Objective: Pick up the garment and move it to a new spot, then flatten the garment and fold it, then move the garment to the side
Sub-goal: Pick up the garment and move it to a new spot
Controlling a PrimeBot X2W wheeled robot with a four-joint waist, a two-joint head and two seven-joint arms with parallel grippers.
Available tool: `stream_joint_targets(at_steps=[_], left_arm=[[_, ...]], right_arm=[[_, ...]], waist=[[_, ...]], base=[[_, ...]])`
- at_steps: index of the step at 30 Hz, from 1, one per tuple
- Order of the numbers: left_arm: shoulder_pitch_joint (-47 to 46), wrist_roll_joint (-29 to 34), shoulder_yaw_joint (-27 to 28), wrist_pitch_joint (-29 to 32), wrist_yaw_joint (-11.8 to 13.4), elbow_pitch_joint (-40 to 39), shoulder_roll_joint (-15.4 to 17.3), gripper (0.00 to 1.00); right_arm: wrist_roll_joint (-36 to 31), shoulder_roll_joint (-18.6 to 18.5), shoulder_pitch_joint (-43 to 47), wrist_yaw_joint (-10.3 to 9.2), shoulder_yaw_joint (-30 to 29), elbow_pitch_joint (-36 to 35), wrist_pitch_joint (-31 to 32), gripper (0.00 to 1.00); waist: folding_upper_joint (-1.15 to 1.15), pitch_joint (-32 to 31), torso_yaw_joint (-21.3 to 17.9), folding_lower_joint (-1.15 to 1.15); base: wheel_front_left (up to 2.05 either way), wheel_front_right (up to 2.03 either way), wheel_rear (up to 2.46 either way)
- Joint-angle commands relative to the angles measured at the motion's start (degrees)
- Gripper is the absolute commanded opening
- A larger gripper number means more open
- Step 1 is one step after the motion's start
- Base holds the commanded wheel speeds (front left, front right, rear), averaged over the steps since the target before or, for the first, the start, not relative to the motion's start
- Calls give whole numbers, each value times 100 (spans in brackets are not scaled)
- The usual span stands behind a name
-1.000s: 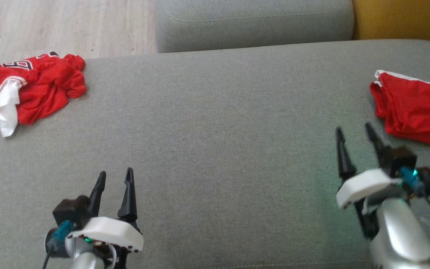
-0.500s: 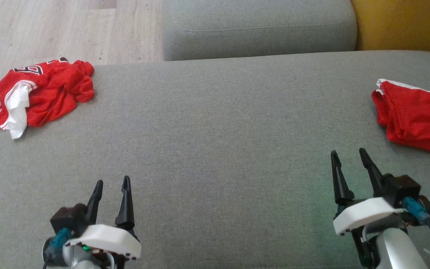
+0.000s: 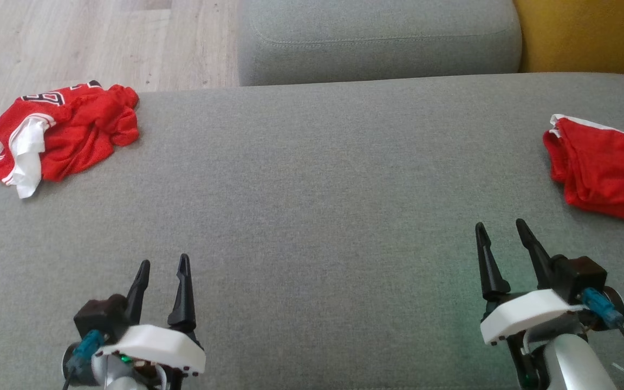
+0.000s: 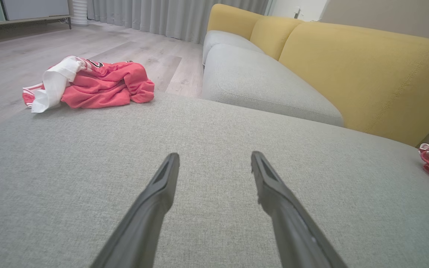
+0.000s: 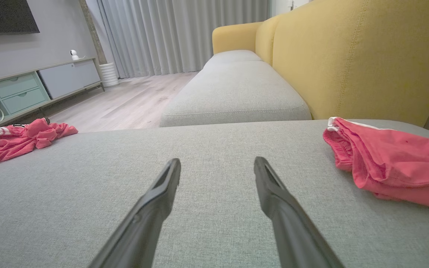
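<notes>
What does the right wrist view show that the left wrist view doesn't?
Right wrist: a TV, a white device on the cabinet, and the folded garment nearly whole. Left wrist: the whole crumpled jersey. Both: grey cushion, yellow backrest, curtains, wood floor, plus that arm's own open fingers: right end effector, left end effector.

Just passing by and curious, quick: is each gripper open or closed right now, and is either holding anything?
Left gripper: open, holding nothing.
Right gripper: open, holding nothing.
</notes>
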Motion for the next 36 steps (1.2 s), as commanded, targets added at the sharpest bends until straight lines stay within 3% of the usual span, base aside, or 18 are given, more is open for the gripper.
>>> stream_joint_targets(at_steps=[1, 12, 16, 27, 31, 36], left_arm=[[-253, 19, 144, -35, 35, -191, 17, 100], [-323, 3, 87, -35, 38, -210, 17, 100], [-378, 10, 34, -35, 39, -231, 17, 100], [-412, 183, 234, -35, -25, -290, 19, 100], [-405, 226, 317, -35, -57, -313, 19, 100], [-356, 246, 465, -35, -73, -396, 19, 100]], right_arm=[[30, -10, -142, 37, 155, -215, 6, 100], [25, -10, -114, 37, 126, -244, 26, 100], [53, -9, -88, 37, 100, -280, 12, 100], [260, -9, -86, 37, 218, -231, -78, 100], [317, -9, -128, 37, 303, -191, -112, 100], [382, -9, -236, 37, 500, -112, -130, 100]], waist=[[0, -1, 8, 0], [0, 13, 274, 0], [0, -10, 689, 0], [0, -79, 2402, 0], [0, -71, 2737, 0], [0, -30, 2810, 0]], base=[[0, 0, 0], [0, 0, 0], [0, 0, 0], [0, 0, 0], [0, 0, 0], [0, 0, 0]])
